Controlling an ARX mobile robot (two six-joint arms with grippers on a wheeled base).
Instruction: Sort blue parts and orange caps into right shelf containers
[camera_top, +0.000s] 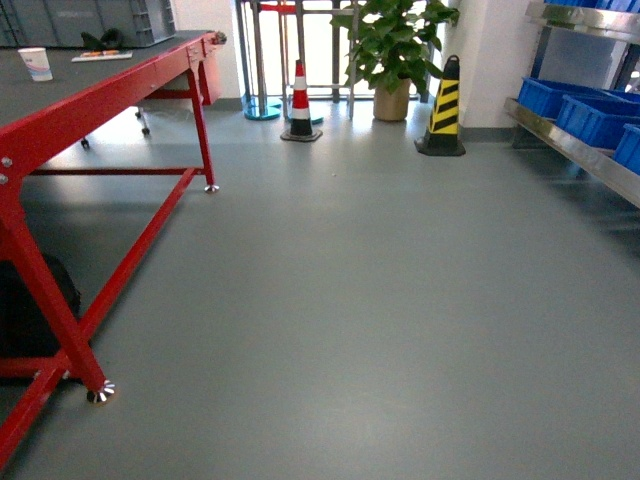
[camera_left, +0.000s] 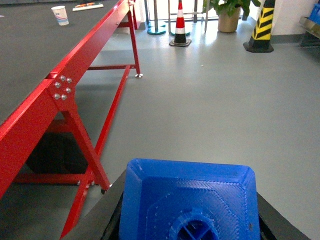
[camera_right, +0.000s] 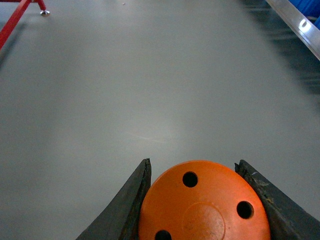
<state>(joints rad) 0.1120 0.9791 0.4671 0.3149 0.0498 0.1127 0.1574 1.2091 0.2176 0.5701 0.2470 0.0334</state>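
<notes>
Mid-transit across bare grey floor, with 1 blue part clamped in the left gripper and 1 orange cap pinched in the right gripper, presumably bound for the blue crates at 2 o'clock on the steel shelf.

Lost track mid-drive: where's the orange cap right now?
In the right wrist view, the orange cap sits clamped in the right gripper, over bare grey floor.
</notes>
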